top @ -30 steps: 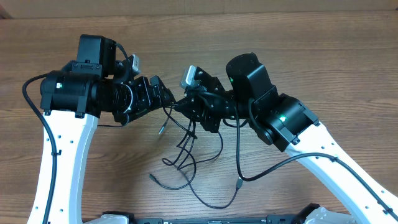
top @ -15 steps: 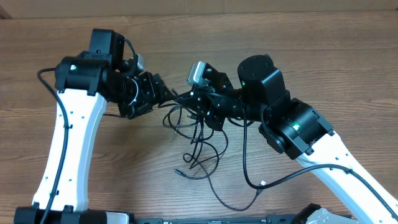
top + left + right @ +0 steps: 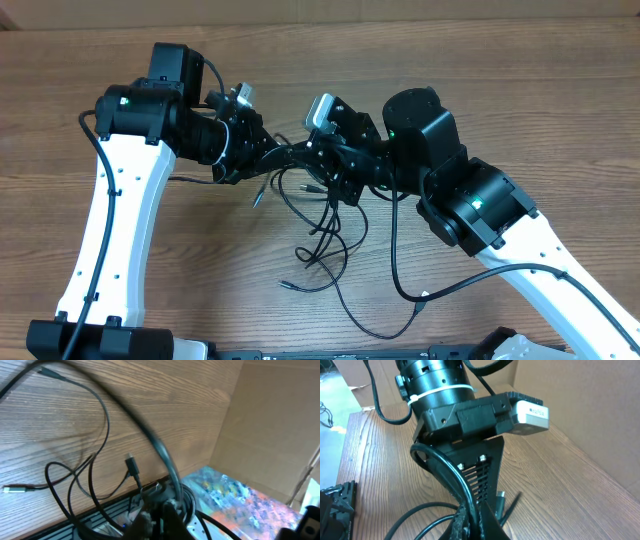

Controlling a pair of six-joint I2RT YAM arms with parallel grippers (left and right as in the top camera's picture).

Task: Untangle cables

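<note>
The cables (image 3: 318,245) are thin black cords. They hang from between my two grippers near the table's middle and spread in loose loops on the wood below. My left gripper (image 3: 278,155) is shut on a strand (image 3: 159,451) that runs up and away to the left. My right gripper (image 3: 312,163) sits almost tip to tip with it, shut on a strand (image 3: 451,472) of the same bunch. In the left wrist view, a dark plug (image 3: 131,464) dangles and a silvery plug (image 3: 14,489) lies on the table. The pinch points themselves are hidden by the fingers (image 3: 490,520).
A cardboard wall (image 3: 400,10) runs along the back of the wooden table (image 3: 560,120). The right arm's thicker black cable (image 3: 395,270) loops down beside the cords. White arm links stand at both front corners. A colourful mat (image 3: 240,495) lies beyond the table's edge.
My left gripper moved right toward the right gripper and closed on a strand. The right gripper stayed shut, and the hanging loops shifted slightly.
</note>
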